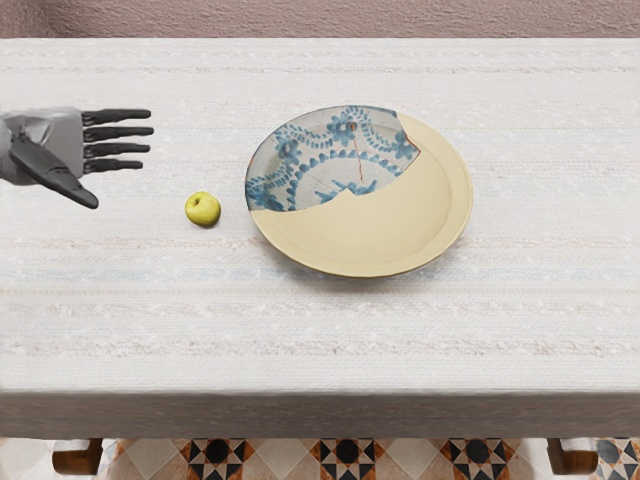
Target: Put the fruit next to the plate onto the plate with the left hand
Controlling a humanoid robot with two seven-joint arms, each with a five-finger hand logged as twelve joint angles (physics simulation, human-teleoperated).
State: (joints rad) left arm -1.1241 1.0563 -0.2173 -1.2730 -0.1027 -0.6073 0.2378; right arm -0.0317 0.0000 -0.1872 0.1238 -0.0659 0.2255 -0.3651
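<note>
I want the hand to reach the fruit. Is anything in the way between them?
No. In the head view, only bare tablecloth lies between the left hand and the yellow-green fruit.

We log bright, even, diffuse light across the pale desk (500, 330). Shadows faint: a thin soft one under the near rim of the plate (385, 235). Render slightly soft, cloth weave smeared; desk edges run straight to the borders.

A matt woven off-white cloth (320, 330) covers the table; the round cream-and-blue ceramic plate (400, 230) looks smooth, the small yellow-green fruit (203, 208) faintly glossy.
</note>
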